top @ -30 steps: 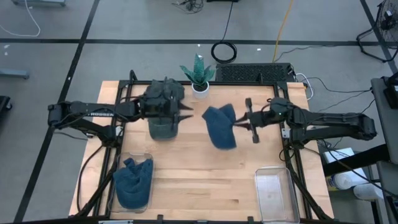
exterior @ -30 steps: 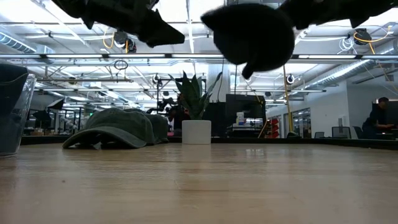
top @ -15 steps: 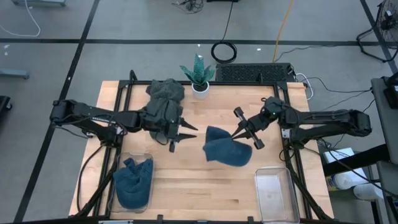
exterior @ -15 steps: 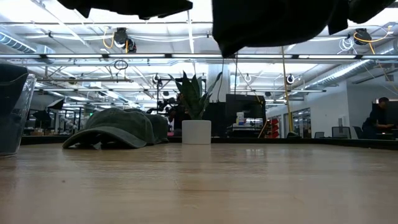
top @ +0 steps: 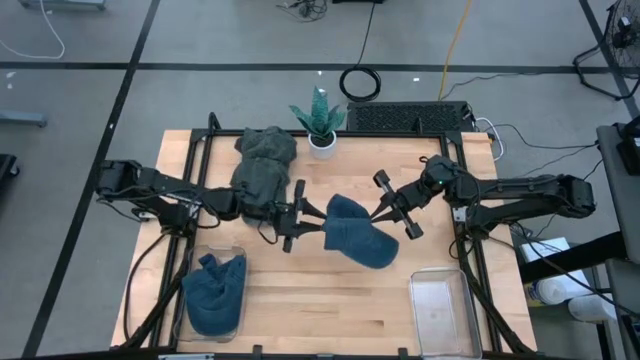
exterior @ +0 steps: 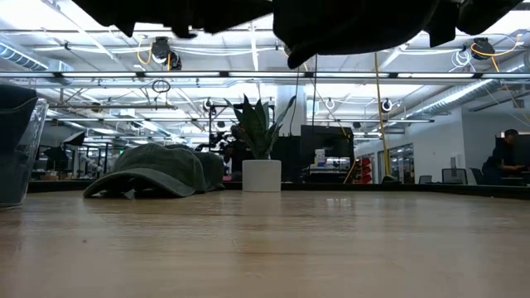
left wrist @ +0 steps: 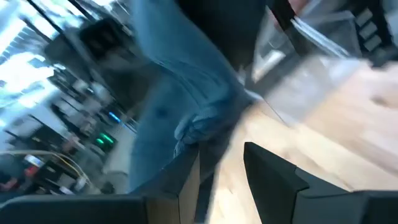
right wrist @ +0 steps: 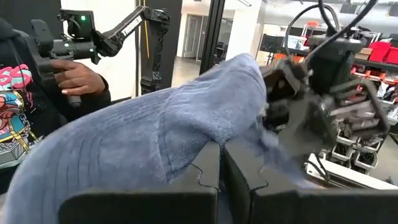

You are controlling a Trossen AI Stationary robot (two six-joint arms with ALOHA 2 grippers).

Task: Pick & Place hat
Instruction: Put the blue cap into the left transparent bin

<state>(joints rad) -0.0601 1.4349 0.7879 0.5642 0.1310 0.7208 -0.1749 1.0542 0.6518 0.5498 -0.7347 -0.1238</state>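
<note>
A blue hat (top: pixel 355 238) hangs in the air over the middle of the table, with my right gripper (top: pixel 380 214) shut on its right side. The low view shows this hat (exterior: pixel 356 29) well clear of the tabletop. My left gripper (top: pixel 312 222) is open, its fingers level at the hat's left edge; blue cloth (left wrist: pixel 186 118) fills its wrist view right ahead of the fingers. A green hat (top: pixel 265 165) lies on its brim at the far left-centre of the table. Another blue hat (top: pixel 215 290) sits in the clear bin at the near left. My right gripper pinches the blue hat's right edge (right wrist: pixel 208 134) between its two shut fingers (right wrist: pixel 205 171), coming level from the table's right. The cloth drapes over the fingers, and the hat hangs lifted clear of the table. My left gripper: I cannot tell whether its fingers (left wrist: pixel 180 180) touch the cloth.
A potted plant (top: pixel 320 125) stands at the far edge next to the green hat. An empty clear bin (top: pixel 440 310) sits at the near right. Beyond the table, a person (right wrist: pixel 37 106) holds a handle device.
My left gripper has left the green hat, gone toward the table's right and near edges to the blue hat's left edge, and rolled. My right gripper has turned, swinging the blue hat from a hanging fold toward the near edge, where it now spreads flatter.
</note>
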